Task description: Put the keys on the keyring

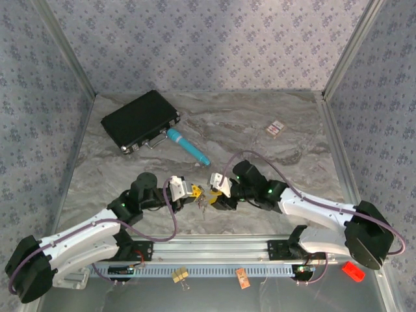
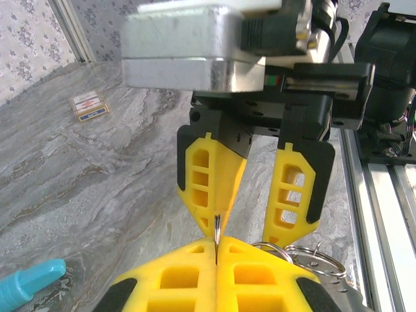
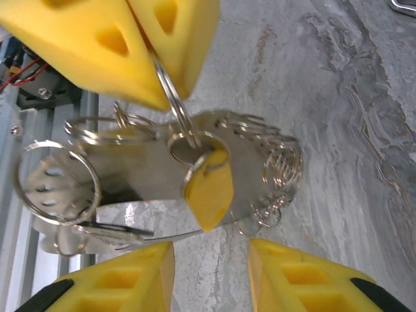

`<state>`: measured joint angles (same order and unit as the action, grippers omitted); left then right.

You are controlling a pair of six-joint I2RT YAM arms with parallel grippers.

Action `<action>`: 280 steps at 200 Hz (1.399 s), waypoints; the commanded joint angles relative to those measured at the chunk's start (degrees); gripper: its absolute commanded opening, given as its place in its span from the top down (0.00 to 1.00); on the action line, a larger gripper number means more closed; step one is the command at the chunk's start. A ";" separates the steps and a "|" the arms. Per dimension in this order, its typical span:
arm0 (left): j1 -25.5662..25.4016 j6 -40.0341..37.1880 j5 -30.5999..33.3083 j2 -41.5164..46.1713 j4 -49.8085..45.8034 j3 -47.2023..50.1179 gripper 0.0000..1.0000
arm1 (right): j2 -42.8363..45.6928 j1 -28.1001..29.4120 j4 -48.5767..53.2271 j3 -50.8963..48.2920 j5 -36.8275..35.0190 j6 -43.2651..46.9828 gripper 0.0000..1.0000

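The keyring [image 3: 170,91] is pinched edge-on in the left gripper [image 3: 162,75]. Its jaws are clamped right down on the thin wire, so the loop hangs free below them where something can get at it. One yellow key [image 3: 208,185] dangles at the bottom of that loop, and it looks threaded on to me. Bunched round it I count at least four more wire rings [image 3: 284,162], plus a pale shiny oval I can't make out properly. The right gripper [image 3: 211,260] faces it, jaws spread wide with nothing in them. My guess is it's lined up to take the key. The whole lot hangs well above the table [image 1: 260,130], near the front middle, between the two arms.
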<state>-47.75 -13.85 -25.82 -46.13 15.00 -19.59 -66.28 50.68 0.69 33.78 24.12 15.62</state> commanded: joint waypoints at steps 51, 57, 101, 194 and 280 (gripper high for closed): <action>-0.16 0.93 -0.10 1.60 4.03 0.44 1.00 | 2.74 2.64 -13.95 -6.14 -5.93 -3.28 0.60; -0.20 0.95 -0.10 1.54 4.13 0.43 1.00 | 2.57 2.76 -14.56 -6.26 -5.63 -3.25 0.60; -0.19 0.95 -0.28 1.45 4.24 0.43 1.00 | 0.88 3.18 -16.98 -6.15 -4.50 -3.61 0.60; -0.18 1.36 -0.19 1.98 4.36 0.35 1.00 | -2.45 3.48 -21.16 -5.39 -4.96 -3.66 0.61; -0.20 1.23 0.86 2.00 4.28 0.31 1.00 | 0.22 4.46 -19.74 -5.68 -10.71 -1.77 0.81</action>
<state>-47.75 -13.41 -25.19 -45.36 16.51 -19.00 -68.12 54.92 -19.86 27.99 15.81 13.13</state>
